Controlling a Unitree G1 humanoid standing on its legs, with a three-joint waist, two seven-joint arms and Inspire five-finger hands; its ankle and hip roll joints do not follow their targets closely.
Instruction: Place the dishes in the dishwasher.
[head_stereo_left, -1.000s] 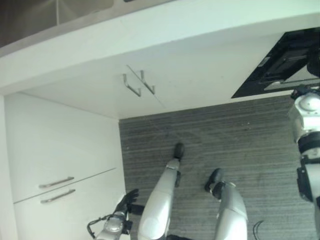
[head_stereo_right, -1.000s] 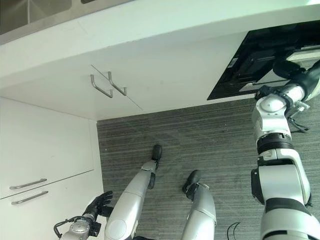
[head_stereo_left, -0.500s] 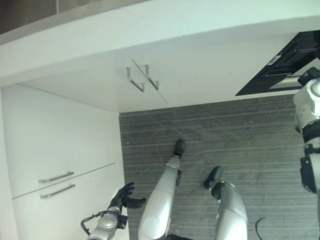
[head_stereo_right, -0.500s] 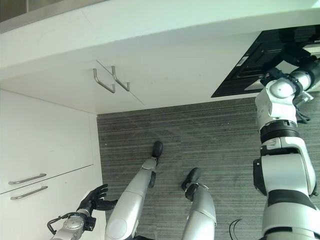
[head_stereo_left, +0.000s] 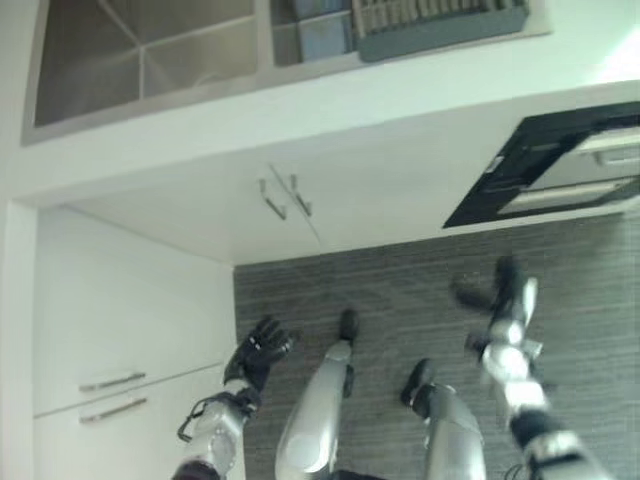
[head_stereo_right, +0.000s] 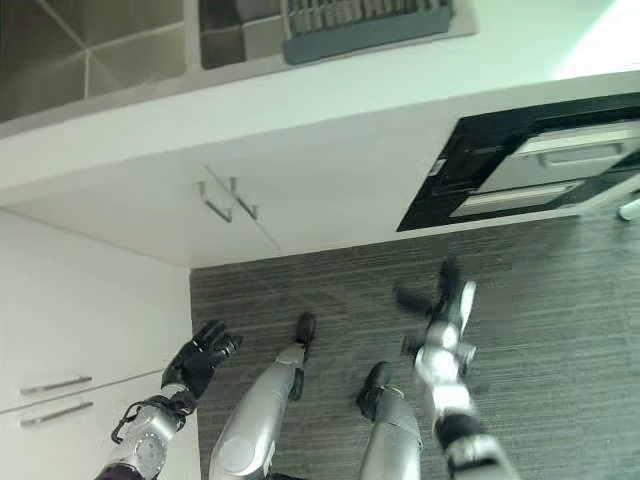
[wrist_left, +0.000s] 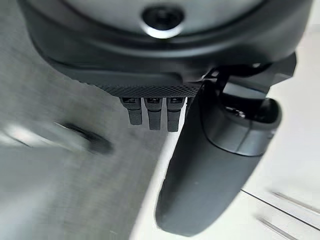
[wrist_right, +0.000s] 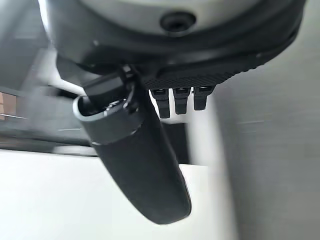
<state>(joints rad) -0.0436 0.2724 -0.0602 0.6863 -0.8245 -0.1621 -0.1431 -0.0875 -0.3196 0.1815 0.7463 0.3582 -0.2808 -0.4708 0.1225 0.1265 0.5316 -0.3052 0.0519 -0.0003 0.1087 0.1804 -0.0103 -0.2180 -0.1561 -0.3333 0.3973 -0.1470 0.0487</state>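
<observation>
Since a second ago the camera has tipped up, bringing the sink and rack into sight. Apart from that shift, the right hand has left the dishwasher's front and the left hand has risen from low beside the drawers.

Left eye view: the left hand (head_stereo_left: 258, 350) hangs over the grey floor (head_stereo_left: 400, 280), just right of the white drawers (head_stereo_left: 120, 330), fingers spread and holding nothing. The right hand (head_stereo_left: 505, 290) is blurred over the floor, near the dishwasher (head_stereo_left: 540, 170) but clear of it; it looks loosely spread and empty.

Right eye view: on the far side of the counter (head_stereo_right: 330, 100) sits a sink (head_stereo_right: 90, 50), and right of it a grey dish rack (head_stereo_right: 365, 25) whose ribbed long axis runs left to right. Whether dishes stand in it I cannot tell. The dishwasher's dark, closed front lies at the right below the counter edge, pale handled panels on it. Cupboard handles (head_stereo_right: 228, 200) sit between the two.

Left wrist view: thumb and straight fingers (wrist_left: 152, 115) stick out over floor and white cabinet, nothing between them.

Right wrist view: fingers (wrist_right: 180, 100) straight, thumb out, no dish in the grasp.

The rack lies far and up from both hands, across the counter. The right hand is probably the nearer to it and to the dishwasher, so a reach up and away would suit that arm.
</observation>
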